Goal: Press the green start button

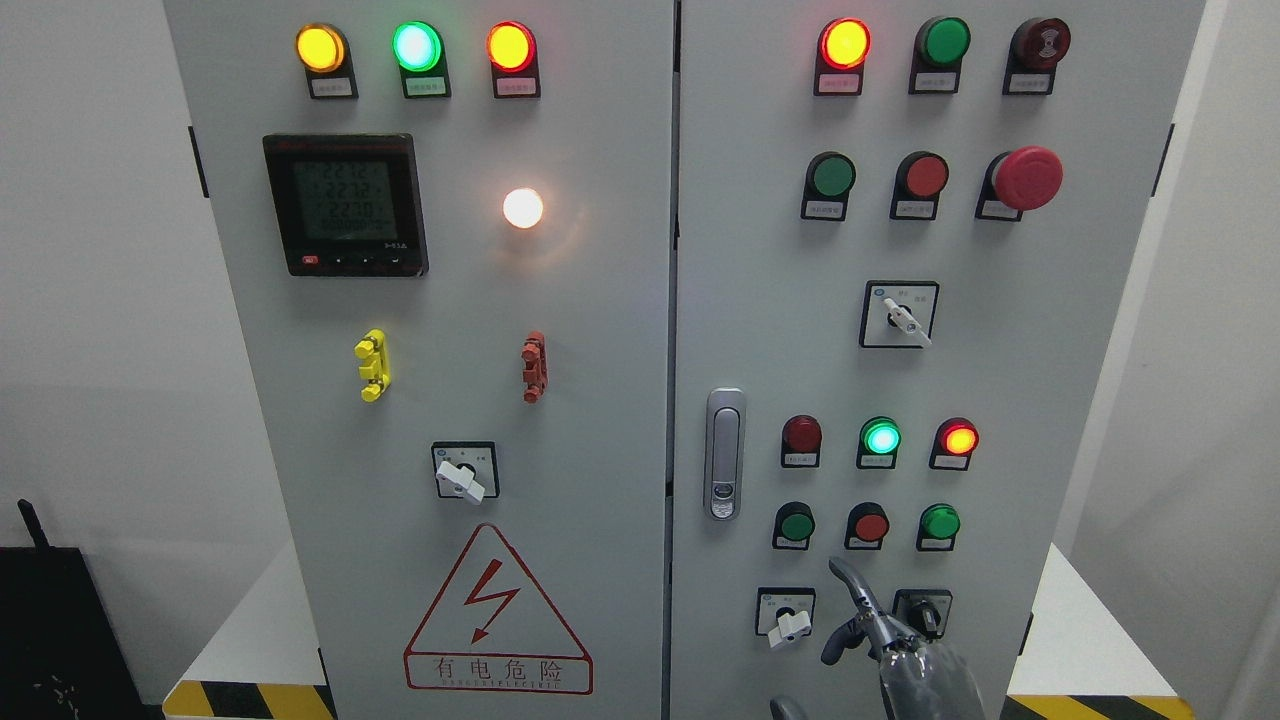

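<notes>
My right hand (905, 655) comes up from the bottom edge in front of the right cabinet door. Its index finger (848, 580) points up while the other fingers are curled, and it holds nothing. The fingertip is just below the lower button row and touches no button. That row has a dark green button (797, 524), a red button (869, 525) and a brighter green button (940, 521). The fingertip lies below the gap between the dark green and red buttons. Another green button (832, 176) sits higher on the door.
A white rotary switch (788, 622) is left of the hand; a second switch (925, 612) is partly hidden behind it. Lit indicator lamps (881, 437) sit above the buttons. A door handle (724, 453) and a red emergency stop (1027, 178) stick out.
</notes>
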`<state>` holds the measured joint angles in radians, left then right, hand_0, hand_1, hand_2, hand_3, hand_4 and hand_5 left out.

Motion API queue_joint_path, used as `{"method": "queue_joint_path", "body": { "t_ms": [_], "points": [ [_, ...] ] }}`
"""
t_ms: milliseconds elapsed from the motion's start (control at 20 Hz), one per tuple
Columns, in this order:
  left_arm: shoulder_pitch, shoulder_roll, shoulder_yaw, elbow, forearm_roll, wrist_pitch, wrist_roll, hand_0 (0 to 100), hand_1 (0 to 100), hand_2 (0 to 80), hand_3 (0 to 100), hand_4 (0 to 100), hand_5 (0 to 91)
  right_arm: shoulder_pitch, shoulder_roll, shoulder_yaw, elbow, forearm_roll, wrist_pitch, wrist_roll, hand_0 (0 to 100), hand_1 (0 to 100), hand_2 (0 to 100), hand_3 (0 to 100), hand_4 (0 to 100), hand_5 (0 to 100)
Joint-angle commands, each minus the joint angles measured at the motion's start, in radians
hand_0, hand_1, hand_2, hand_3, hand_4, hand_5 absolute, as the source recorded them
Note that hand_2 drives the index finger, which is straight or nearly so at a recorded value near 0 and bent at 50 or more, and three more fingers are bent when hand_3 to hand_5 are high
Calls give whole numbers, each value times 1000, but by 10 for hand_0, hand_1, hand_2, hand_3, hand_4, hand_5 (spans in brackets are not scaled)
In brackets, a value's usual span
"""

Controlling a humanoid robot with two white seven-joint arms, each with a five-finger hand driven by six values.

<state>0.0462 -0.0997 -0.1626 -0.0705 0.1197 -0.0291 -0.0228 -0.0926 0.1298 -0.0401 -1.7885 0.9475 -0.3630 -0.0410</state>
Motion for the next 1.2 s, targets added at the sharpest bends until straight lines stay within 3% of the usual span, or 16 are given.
{"method": "queue_joint_path", "body": {
  "t_ms": [0,600,850,1150],
  "points": [
    [0,0,0,0,0,0,0,120,556,0,0,0,0,-50,2,-24,75,43,3,1,91,175,0,670,626,611],
    [0,0,0,0,0,0,0,120,556,0,0,0,0,-102,2,-3,138,63,3,3,84,173,0,680,625,608],
    [0,0,0,0,0,0,0,120,556,0,0,0,0,-117,2,9,156,63,3,3,229,177,0,689,629,605],
    [0,0,0,0,0,0,0,120,556,0,0,0,0,-137,4,3,167,76,3,3,275,174,0,690,630,601]
  ]
}}
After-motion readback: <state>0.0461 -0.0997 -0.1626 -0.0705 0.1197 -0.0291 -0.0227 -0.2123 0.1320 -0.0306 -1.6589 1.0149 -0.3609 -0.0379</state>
